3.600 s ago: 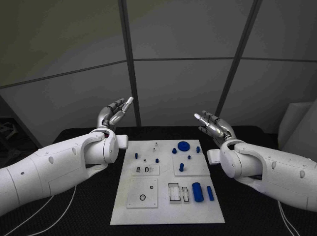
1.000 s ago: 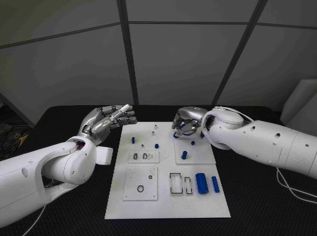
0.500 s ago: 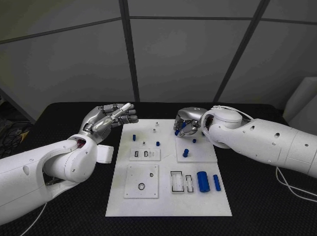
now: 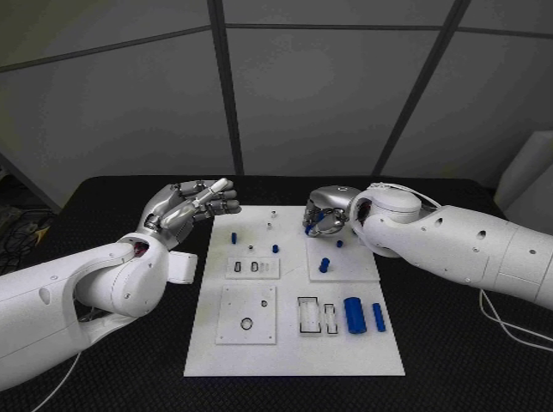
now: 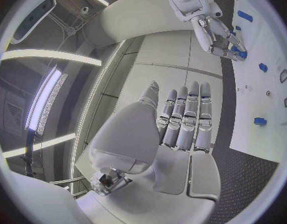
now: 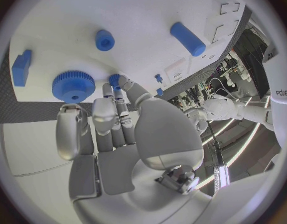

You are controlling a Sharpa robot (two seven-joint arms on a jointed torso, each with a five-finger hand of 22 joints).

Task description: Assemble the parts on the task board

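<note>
We see the task board point(image 4: 295, 343) in the middle of the black table point(image 4: 475, 360), with blue parts spread over it. Near edge, right side: a thick blue cylinder point(image 4: 355, 315) and a thinner blue bar point(image 4: 378, 317), side by side, next to rectangular slots. A black ring point(image 4: 246, 324) sits on the near-left square plate. Small blue pegs stand mid-board, e.g. one at point(image 4: 324, 265).

Right hand point(image 4: 325, 216) is down over the far right corner of the board, fingers curled toward each other around the blue gear point(image 6: 73, 86). In the right wrist view the fingertips point(image 6: 114, 79) sit just beside the gear; we cannot tell whether they actually grip it. A blue block point(image 6: 20, 67) lies near the gear, a short blue cylinder point(image 6: 105, 40) further in on the board.

Left hand point(image 4: 190, 206) is raised off the table beside the board's far left corner, holding nothing. In the left wrist view its fingers point(image 5: 184, 117) are straight and side by side, thumb set apart
</note>
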